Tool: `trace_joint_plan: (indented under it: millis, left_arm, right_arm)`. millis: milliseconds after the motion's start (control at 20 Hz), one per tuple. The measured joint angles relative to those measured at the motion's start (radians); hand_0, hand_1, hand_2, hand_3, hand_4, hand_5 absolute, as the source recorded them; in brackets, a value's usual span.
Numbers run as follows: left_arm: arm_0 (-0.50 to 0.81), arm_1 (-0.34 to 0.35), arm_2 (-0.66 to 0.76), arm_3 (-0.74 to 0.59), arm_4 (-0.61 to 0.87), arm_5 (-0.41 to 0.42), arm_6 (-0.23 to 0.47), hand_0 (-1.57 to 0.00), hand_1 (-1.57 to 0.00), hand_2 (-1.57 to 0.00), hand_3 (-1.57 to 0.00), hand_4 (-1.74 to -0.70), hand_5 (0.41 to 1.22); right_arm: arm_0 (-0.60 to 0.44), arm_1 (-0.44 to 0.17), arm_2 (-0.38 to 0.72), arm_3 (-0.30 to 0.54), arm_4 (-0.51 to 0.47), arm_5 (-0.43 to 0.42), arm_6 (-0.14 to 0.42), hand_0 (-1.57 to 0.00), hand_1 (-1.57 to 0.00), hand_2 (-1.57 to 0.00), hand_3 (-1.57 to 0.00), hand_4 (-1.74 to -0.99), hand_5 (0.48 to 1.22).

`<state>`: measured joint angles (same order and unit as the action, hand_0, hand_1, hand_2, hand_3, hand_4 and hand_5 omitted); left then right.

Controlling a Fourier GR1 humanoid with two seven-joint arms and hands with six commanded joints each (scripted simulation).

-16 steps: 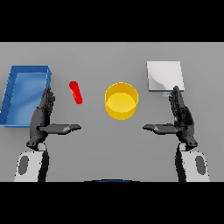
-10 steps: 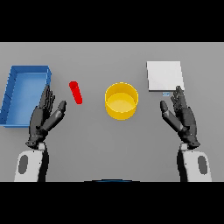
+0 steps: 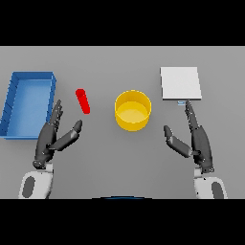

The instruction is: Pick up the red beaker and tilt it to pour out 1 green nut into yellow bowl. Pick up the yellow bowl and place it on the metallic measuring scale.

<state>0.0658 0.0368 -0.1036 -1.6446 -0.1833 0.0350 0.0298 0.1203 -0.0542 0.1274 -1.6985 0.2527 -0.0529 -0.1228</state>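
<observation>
Table in grey carries everything. Blue tray sits just beyond and outboard of the left hand, whose fingers are straight and spread, holding nothing. Metallic measuring scale lies just past the right hand, fingertips nearly at its near edge; that hand is likewise flat and empty. Yellow bowl stands between the 2 hands, slightly beyond them. Red beaker lies just to the right of the left hand's fingertips.
</observation>
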Motion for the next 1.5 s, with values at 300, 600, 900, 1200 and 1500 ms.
trace_joint_plan:
  millis: [300, 600, 900, 1200, 1500]
  left_arm:
    - [-0.143, -0.019, 0.029, 0.175, -0.013, 0.03, -0.065, 0.0, 0.0, 0.0, 0.0, -1.15, 0.638]
    - [-0.306, -0.016, 0.09, 0.396, 0.002, 0.043, -0.112, 0.0, 0.0, 0.0, 0.0, -1.18, 0.635]
    - [-0.436, -0.024, 0.122, 0.588, -0.019, 0.081, -0.198, 0.0, 0.0, 0.0, 0.0, -1.23, 0.649]
    - [-0.549, -0.037, 0.132, 0.725, -0.049, 0.122, -0.242, 0.0, 0.0, 0.0, 0.0, -1.26, 0.68]
    - [-0.617, -0.05, 0.179, 0.828, -0.036, 0.172, -0.317, -0.57, -0.61, -0.6, -0.42, -1.42, 0.86]
  right_arm:
    - [0.001, 0.006, -0.005, -0.007, -0.032, 0.019, 0.001, 0.0, 0.0, 0.0, 0.0, -1.193, 0.658]
    - [-0.016, -0.005, -0.021, 0.007, -0.053, 0.03, 0.0, 0.0, 0.0, 0.0, 0.0, -1.233, 0.666]
    - [-0.02, 0.002, -0.02, 0.016, -0.044, 0.021, 0.0, 0.0, 0.0, 0.0, 0.0, -1.247, 0.679]
    - [-0.001, 0.002, -0.013, -0.007, -0.048, 0.029, -0.01, 0.0, 0.0, 0.0, 0.0, -1.262, 0.691]
    - [-0.013, 0.002, -0.017, 0.007, -0.039, 0.018, 0.007, 0.0, 0.0, 0.0, 0.0, -1.247, 0.688]
